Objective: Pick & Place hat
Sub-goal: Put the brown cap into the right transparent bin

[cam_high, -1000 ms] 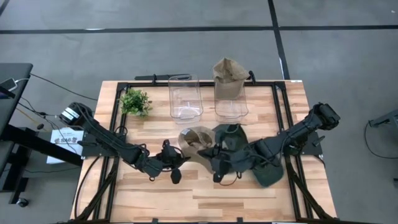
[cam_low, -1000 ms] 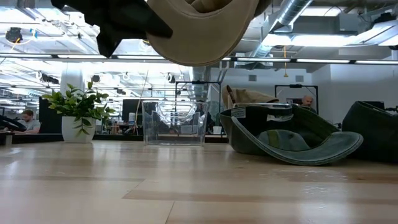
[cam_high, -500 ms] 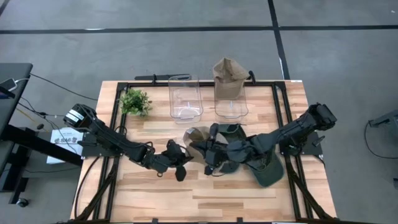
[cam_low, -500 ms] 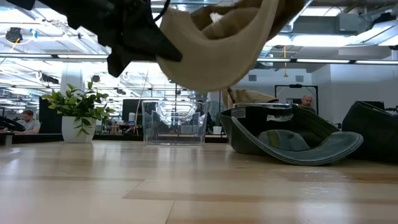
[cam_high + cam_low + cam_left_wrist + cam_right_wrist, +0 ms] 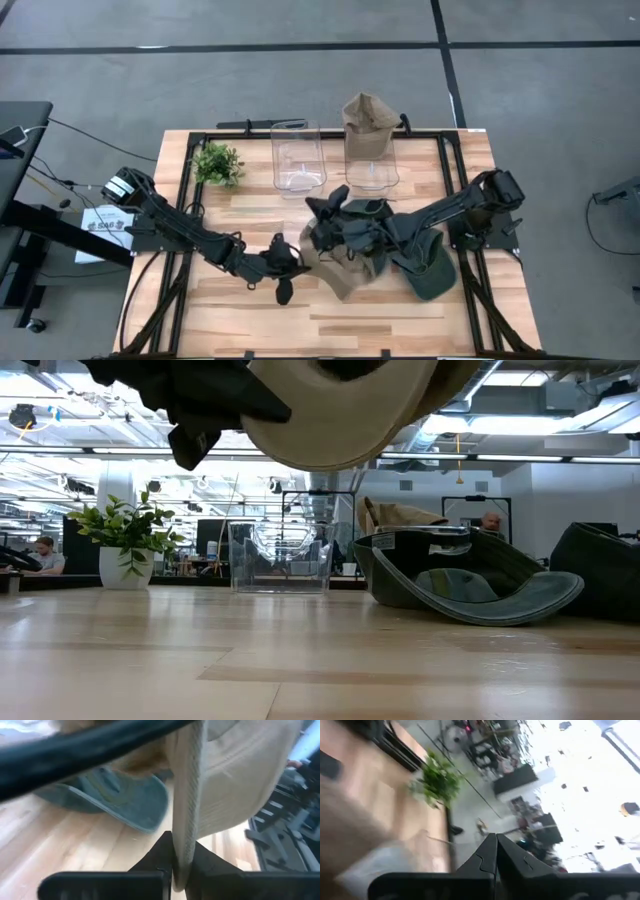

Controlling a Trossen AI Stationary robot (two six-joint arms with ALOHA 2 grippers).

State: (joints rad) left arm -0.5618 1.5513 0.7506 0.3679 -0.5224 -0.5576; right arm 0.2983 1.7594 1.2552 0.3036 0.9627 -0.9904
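A tan hat [image 5: 345,278] hangs in the air over the table's middle; in the low view the tan hat [image 5: 340,410] is well clear of the wood. My left gripper [image 5: 288,263] is at its left side, shut on its brim. My right gripper [image 5: 322,210] is shut, beyond the hat toward the far edge, pointing up and away; its wrist view shows my right gripper [image 5: 495,851] with nothing between the fingers. Its forearm crosses above the hat. Two dark green hats [image 5: 368,215] [image 5: 432,270] lie on the table. My left gripper pinches the tan hat's brim edge [image 5: 182,851] between its two fingers [image 5: 161,857], coming level from the table's left. One stiff layer stands upright in the pinch. The hat is lifted clear and spreads away beyond the fingertips.
Two clear bins [image 5: 298,155] [image 5: 372,160] stand at the far middle; another tan hat [image 5: 368,112] sits on top of the right one. A small potted plant [image 5: 218,162] is at the far left. Bare wood lies along the near edge.
My right gripper has drawn away from the hat toward the far edge and tipped upward. The tan hat, still lifted, has swung toward the near edge and now sits under the right forearm. My left gripper has stayed shut on the brim, shifting only slightly.
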